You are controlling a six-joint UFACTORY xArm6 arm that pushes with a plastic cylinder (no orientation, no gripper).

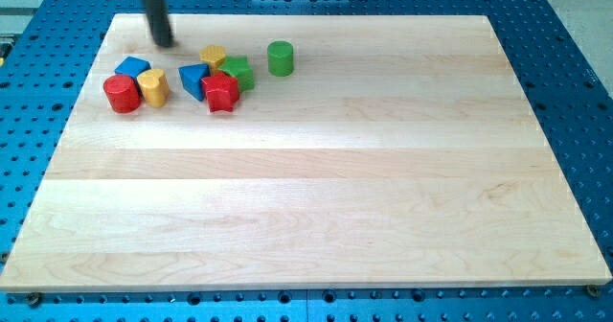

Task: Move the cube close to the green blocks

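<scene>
**A:** ok so where's my tip [164, 43] sitting right now?

**B:** Up in the view's top left corner of the wooden bench [316, 207]. The dark rod comes down from the top edge and its end rests on the wood, apart from every block. Nearest thing is the blue cube [132, 69], just below it and a bit to the view's left. Not touching.

**A:** and fingers, clenched or released?

**B:** There aren't any on this rig, just the bare rod, so nothing is being grasped.

**A:** how's the clutter laid out?

**B:** 7 blocks in 2 clumps plus 1 loner. Left clump: the blue cube at the back, a red cylinder [122, 94] in front of it, a yellow block [153, 87] pressed up on the red one's right. Right clump: a blue wedge-looking block [194, 79], hard to be sure of the shape from here, a red block [220, 92] in front of it, a yellow one [213, 56] behind, and a green block [238, 73] tucked against the red one's right side.

**A:** and the loner?

**B:** Green cylinder [280, 57], standing upright just to the view's right of that clump, with a small gap. The cube is well left of both greens, with the right clump between.
</scene>
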